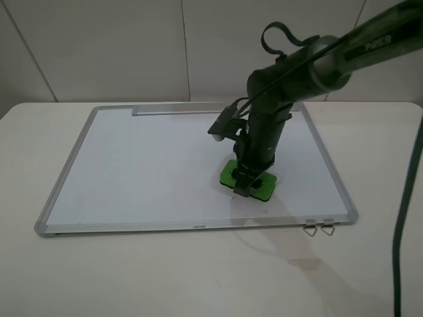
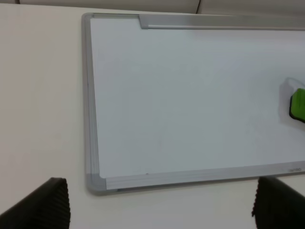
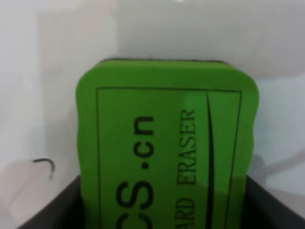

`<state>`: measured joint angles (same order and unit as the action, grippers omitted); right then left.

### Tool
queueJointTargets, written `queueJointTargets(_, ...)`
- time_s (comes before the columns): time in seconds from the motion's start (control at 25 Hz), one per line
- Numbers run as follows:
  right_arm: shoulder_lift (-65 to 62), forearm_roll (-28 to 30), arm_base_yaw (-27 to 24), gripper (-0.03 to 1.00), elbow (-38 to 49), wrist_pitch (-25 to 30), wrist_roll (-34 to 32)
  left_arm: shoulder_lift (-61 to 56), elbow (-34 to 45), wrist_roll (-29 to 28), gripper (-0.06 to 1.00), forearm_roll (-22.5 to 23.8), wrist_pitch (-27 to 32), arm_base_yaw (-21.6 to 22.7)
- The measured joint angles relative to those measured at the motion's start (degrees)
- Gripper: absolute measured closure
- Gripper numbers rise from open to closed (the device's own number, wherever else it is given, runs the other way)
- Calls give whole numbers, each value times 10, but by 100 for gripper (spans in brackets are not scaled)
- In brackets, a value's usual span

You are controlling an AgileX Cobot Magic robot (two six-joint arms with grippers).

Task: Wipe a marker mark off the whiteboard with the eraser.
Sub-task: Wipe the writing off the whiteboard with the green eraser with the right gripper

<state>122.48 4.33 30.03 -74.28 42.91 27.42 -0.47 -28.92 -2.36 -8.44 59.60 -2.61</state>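
The whiteboard (image 1: 145,165) lies flat on the table, silver frame all round. The green eraser (image 1: 234,173) rests flat on its right half, near the front edge. My right gripper (image 1: 248,188) reaches down from above and is shut on the eraser (image 3: 167,133), with dark fingers (image 3: 47,210) at both of its sides. A short black hooked stroke of the marker mark (image 3: 45,166) shows on the board just beside the eraser; any more of it is hidden. My left gripper (image 2: 159,210) hangs open off the board's front left corner (image 2: 95,181), holding nothing. The eraser (image 2: 299,104) shows at that view's edge.
The board's metal tray strip (image 1: 178,109) runs along its far edge. Two small metal clips (image 1: 318,229) lie at the front right of the frame. A dark cable (image 1: 403,218) hangs at the far right. The cream table (image 1: 198,277) surrounds the board.
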Motion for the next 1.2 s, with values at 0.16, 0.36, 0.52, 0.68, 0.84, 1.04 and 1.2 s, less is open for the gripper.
queueJointTargets(0.16,0,-14,-20,37,0,-11,-1,0,0,0,16,0,0,0)
queueJointTargets(0.36,1,-83,-19,37,0,-24,0,0,0,0,16,0,0,0)
queueJointTargets(0.52,3,-172,23,37,0,-52,2,0,0,0,16,0,0,0)
queueJointTargets(0.68,5,-222,68,37,0,-60,2,0,0,0,16,0,0,0)
queueJointTargets(0.84,7,-223,78,37,0,-64,-6,0,0,0,16,0,0,0)
queueJointTargets(1.04,7,-170,46,37,0,-79,-55,0,0,0,16,0,0,9)
queueJointTargets(1.2,7,-117,-15,37,0,-95,-99,0,0,0,16,0,0,25)
